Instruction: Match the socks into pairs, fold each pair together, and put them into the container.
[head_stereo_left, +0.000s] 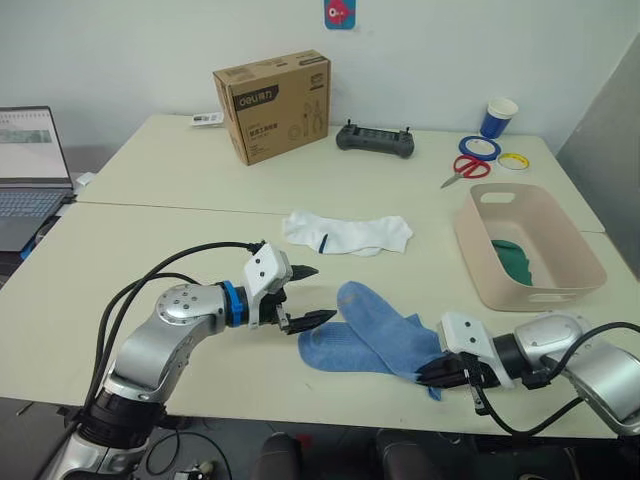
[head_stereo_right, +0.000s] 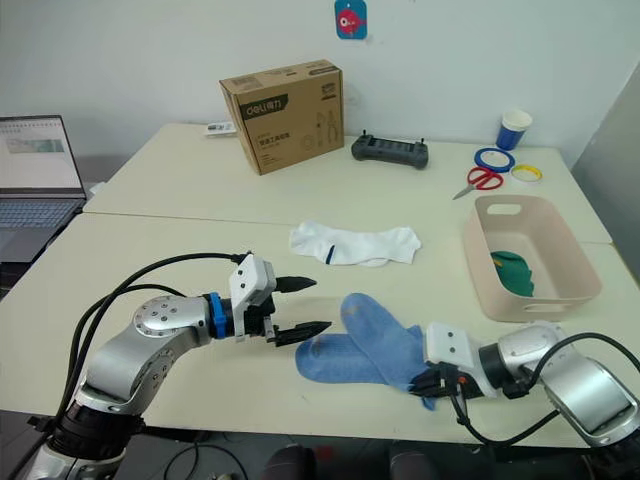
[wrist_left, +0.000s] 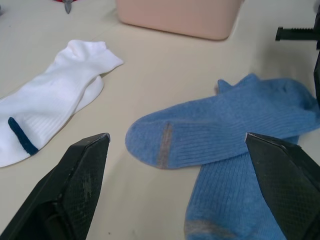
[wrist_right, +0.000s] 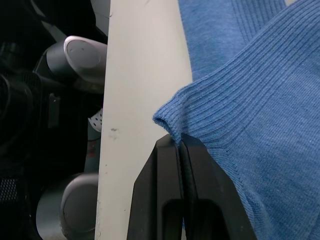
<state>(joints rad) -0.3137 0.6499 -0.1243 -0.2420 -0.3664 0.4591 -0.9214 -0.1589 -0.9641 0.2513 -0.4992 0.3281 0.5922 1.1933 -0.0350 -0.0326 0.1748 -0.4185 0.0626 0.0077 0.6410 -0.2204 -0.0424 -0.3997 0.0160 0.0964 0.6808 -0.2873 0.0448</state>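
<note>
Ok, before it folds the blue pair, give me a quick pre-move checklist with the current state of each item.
1. Right gripper shut on the blue socks' cuff edge: ok.
2. Left gripper open, beside the toe ends, not touching: ok.
3. Blue socks overlapped as a pair: ok, though crossed, not aligned.
4. Container within reach, room beside the green socks: ok.
5. White socks apart from the blue pair: ok.
6. Both layers gripped: cannot tell.

The container's wall partly hides the green socks inside.
</note>
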